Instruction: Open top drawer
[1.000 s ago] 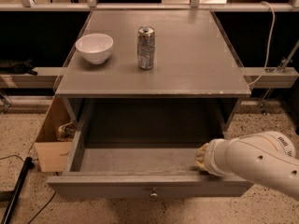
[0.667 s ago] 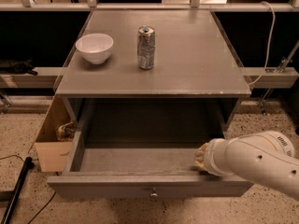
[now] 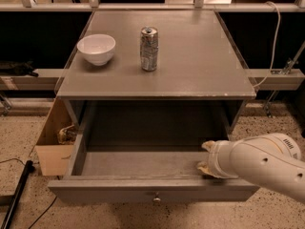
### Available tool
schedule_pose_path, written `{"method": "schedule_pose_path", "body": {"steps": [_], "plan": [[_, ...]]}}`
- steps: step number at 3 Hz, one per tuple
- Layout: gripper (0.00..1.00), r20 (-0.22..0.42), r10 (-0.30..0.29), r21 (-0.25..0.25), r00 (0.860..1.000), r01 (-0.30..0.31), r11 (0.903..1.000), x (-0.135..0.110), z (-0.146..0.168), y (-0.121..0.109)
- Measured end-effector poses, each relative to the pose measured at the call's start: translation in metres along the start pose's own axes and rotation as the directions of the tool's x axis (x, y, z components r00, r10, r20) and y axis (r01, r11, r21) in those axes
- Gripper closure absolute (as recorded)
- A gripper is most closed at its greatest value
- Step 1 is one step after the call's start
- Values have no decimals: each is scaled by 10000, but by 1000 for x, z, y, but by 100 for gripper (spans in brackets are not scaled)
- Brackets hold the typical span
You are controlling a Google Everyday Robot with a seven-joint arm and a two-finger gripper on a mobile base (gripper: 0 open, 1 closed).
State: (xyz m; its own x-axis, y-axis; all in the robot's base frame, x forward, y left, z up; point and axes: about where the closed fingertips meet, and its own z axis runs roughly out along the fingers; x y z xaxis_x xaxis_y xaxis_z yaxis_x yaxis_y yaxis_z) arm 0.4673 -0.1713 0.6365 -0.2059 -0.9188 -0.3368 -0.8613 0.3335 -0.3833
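Speckled stone floor runs under a grey table. It carries a white bowl at the far left and a drinks can just right of it, the two apart. A cardboard box sits on the floor against the table's left side.

The top drawer stands pulled well out toward the near side, its grey inside showing. My gripper sits inside it at the near right corner, close against the back of the front panel. It is wide open and grips nothing.

I judge the drawer to be a stiff, fairly heavy wooden box. The small round knob at centre front is the natural hold, though smooth and easy to slip off. Pulling from the right corner may skew it.
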Motion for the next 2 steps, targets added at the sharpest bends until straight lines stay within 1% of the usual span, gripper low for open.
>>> {"method": "schedule_pose_path", "body": {"steps": [1, 2], "plan": [[0, 0, -1, 1, 10000, 1, 10000, 0, 0, 0], [0, 0, -1, 2, 10000, 1, 10000, 0, 0, 0]]}}
